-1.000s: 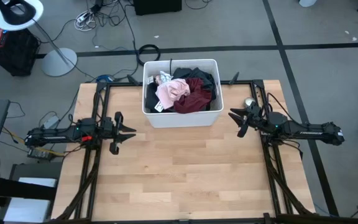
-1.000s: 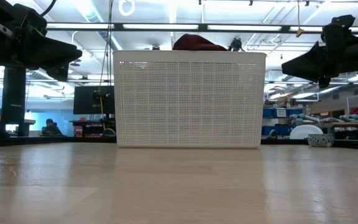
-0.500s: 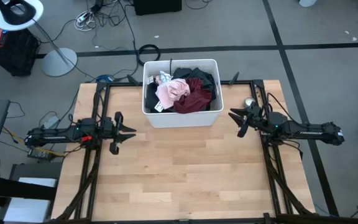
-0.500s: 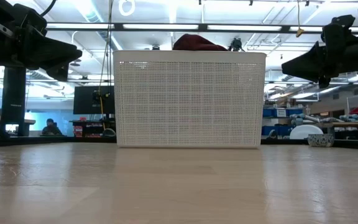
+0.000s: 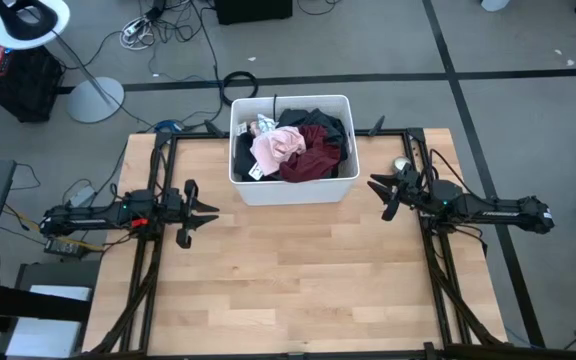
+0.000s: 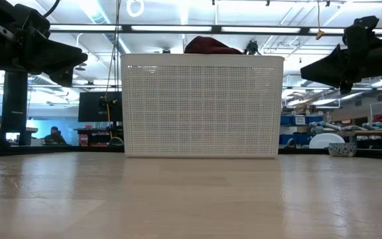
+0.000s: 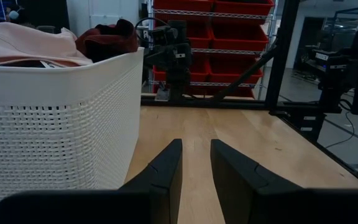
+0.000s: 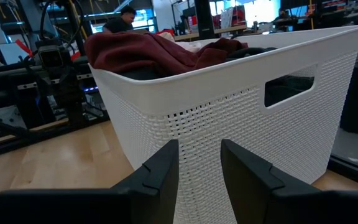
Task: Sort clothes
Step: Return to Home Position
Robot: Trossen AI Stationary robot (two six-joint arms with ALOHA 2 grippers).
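Surface [image 5: 298, 270] and arms match the frames from a second ago, nothing moved. Bin [image 5: 293, 190] sits at the far edge. Clothes [image 5: 303, 165] are heaped inside: pink piece [image 5: 276, 148] on top, maroon piece [image 5: 318, 145] beside it, black piece [image 5: 320, 120] behind. Left pincer [image 5: 208, 212] and right pincer [image 5: 378, 190] hover either side of the bin, each with a narrow gap, holding nothing. Lower layers are hidden by the bin walls.

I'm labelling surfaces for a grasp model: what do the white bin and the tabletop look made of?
White bin: likely moulded plastic, matte, perforated grid walls. Table: light wood, visible plank seams and grain, faint sheen.
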